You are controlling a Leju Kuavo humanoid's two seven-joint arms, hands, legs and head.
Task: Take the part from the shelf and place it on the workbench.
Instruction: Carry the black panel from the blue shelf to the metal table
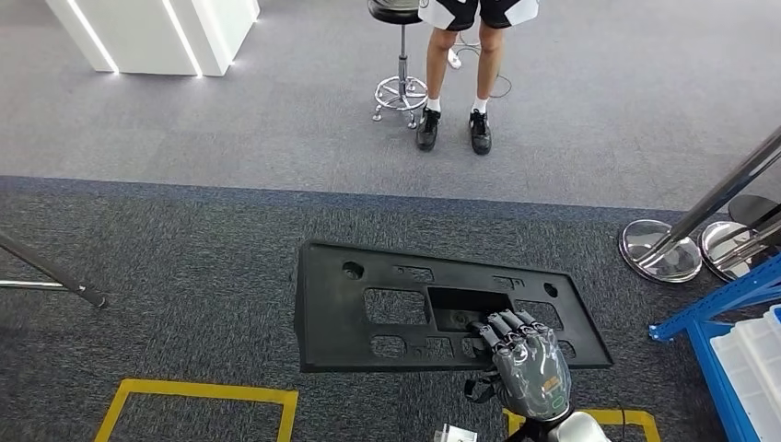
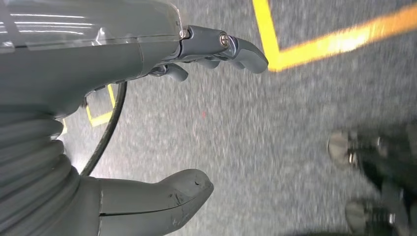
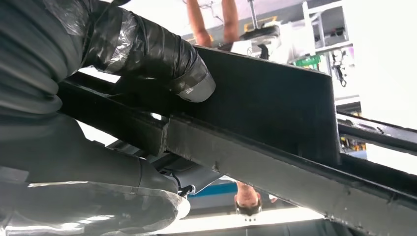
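Grey carpet, right robot hand [image 1: 531, 371] gripping black part [image 1: 387, 304]

You see the part [image 1: 405, 308], a flat black plastic panel, long and roughly rectangular, with several rectangular cut-outs and small round holes through it. It is held level above the dark grey carpet, its long side running left to right. Your right hand [image 1: 527, 357] grips its near edge toward the right end, fingers over the top beside the large central opening, thumb pressed underneath [image 3: 162, 49].
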